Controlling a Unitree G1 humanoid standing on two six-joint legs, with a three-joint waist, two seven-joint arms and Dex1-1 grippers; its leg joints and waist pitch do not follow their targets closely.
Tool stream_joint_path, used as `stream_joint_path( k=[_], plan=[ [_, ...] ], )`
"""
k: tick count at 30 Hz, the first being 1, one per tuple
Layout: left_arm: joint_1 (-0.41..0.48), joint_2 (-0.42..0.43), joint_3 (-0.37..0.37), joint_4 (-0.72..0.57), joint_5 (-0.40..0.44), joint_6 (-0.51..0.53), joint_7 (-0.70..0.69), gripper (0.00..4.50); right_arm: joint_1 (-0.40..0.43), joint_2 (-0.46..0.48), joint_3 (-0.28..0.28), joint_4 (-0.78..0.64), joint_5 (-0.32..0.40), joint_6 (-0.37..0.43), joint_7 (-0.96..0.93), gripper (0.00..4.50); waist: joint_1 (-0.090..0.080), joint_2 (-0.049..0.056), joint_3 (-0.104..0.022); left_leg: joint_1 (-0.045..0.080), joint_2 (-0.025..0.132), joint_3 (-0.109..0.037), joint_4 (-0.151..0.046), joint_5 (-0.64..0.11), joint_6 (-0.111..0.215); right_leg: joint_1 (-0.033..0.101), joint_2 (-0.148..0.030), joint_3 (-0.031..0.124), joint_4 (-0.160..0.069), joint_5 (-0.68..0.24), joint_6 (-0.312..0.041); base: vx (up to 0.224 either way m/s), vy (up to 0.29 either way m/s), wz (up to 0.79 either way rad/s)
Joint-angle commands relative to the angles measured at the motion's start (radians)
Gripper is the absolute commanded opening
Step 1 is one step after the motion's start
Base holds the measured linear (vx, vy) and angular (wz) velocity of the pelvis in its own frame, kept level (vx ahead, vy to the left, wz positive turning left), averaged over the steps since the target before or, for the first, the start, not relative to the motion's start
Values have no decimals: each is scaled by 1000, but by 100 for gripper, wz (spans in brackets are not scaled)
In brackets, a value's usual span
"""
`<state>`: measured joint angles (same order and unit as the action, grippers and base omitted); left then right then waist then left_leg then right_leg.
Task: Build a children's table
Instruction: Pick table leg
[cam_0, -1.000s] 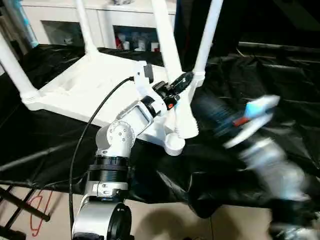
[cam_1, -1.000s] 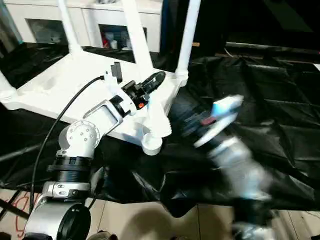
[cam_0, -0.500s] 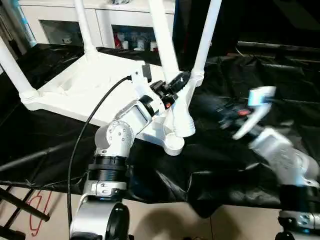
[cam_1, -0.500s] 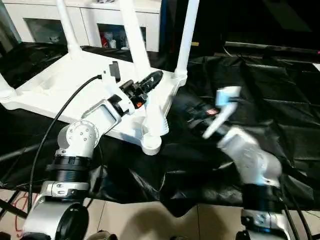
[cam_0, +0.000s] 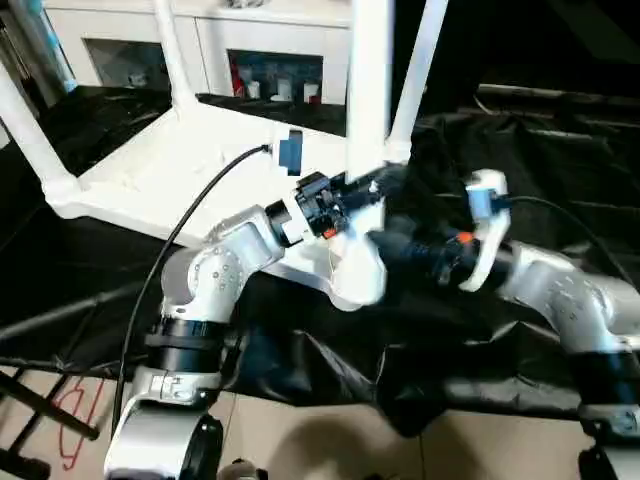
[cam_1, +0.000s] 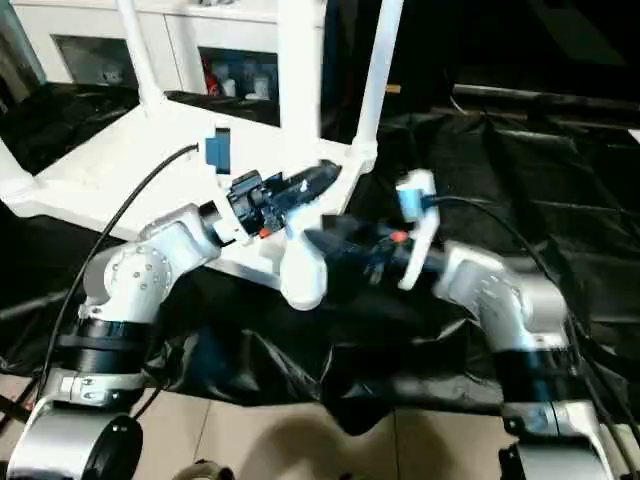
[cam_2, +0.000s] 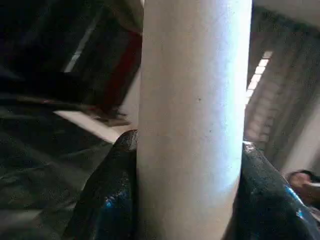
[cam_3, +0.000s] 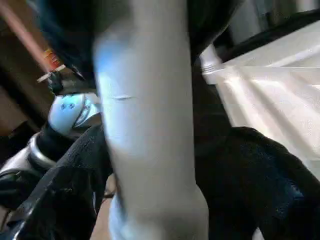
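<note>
The children's table (cam_0: 190, 165) lies upside down on a worktop (cam_0: 560, 180) draped in black sheeting, its ribbed underside facing up and three legs already standing out of their corner sockets: one at the far left (cam_0: 25, 125), one at the back (cam_0: 172, 55), and one at the far right corner (cam_0: 420, 60). The fourth leg (cam_0: 368, 90) is the one being dealt with, at the corner nearest the robot. The left end effector (cam_0: 362, 188) is clamped around this tube, and in the left wrist view the leg (cam_2: 192, 125) sits squarely between the two black fingers (cam_2: 107, 195), pinched from both sides. The right end effector (cam_0: 400, 245) has come in from the other side, low down by the flared foot of the leg; the right wrist view shows its dark fingers (cam_3: 260, 175) flanking the tube (cam_3: 150, 130), still open around the leg, just beneath the left one. My guess is this is the last leg, nearly upright but not visibly seated. The next move probably calls for lining its end up with the near corner socket (cam_1: 300, 280) and pressing it straight down, both arms keeping it vertical so it does not jam. Behind it all stands a white cabinet (cam_0: 270, 50) with glass doors.
</note>
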<state>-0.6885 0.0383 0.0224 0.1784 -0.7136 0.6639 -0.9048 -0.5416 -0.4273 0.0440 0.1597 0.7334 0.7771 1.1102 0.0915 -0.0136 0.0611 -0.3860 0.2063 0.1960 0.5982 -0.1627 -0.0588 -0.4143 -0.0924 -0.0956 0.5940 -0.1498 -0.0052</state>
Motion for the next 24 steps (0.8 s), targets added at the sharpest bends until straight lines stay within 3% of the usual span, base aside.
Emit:
stream_joint_path(
  k=[1,2,6,14,22,24],
  plan=[
    [-30,-13,-22,-35,-27,9,-26,198,-5,-9,13,5,-24,10,5,384,2,-17,-75,20,25,-11,-65,-206,20,54,-54,44,-80,-374,-138,0,0,0],
    [-32,-16,-25,-31,-27,10,-38,198,-10,-11,35,2,-28,9,26,357,3,-19,-76,18,25,-11,-64,-204,19,56,-53,45,-78,-364,-139,0,0,0],
    [-31,-15,-25,-34,-35,21,-57,198,-15,-16,72,22,-60,-6,51,344,2,-20,-77,16,23,-12,-63,-192,19,58,-53,45,-75,-340,-145,0,0,0],
    [-34,-6,-17,-29,-44,30,-68,198,-15,-9,74,30,-66,-12,61,264,3,-15,-80,18,25,-11,-61,-178,26,61,-51,45,-67,-275,-179,0,0,0],
    [-30,-6,-24,-31,-37,28,-66,198,-11,5,72,33,-91,-35,34,225,3,-13,-79,19,24,-12,-62,-194,19,60,-52,45,-70,-303,-170,0,0,0],
    [-37,-16,-20,-9,0,-3,-11,254,-15,24,59,41,-109,-62,-11,215,1,-12,-79,19,24,-12,-62,-198,18,59,-51,45,-71,-307,-169,0,0,0]
  ],
)
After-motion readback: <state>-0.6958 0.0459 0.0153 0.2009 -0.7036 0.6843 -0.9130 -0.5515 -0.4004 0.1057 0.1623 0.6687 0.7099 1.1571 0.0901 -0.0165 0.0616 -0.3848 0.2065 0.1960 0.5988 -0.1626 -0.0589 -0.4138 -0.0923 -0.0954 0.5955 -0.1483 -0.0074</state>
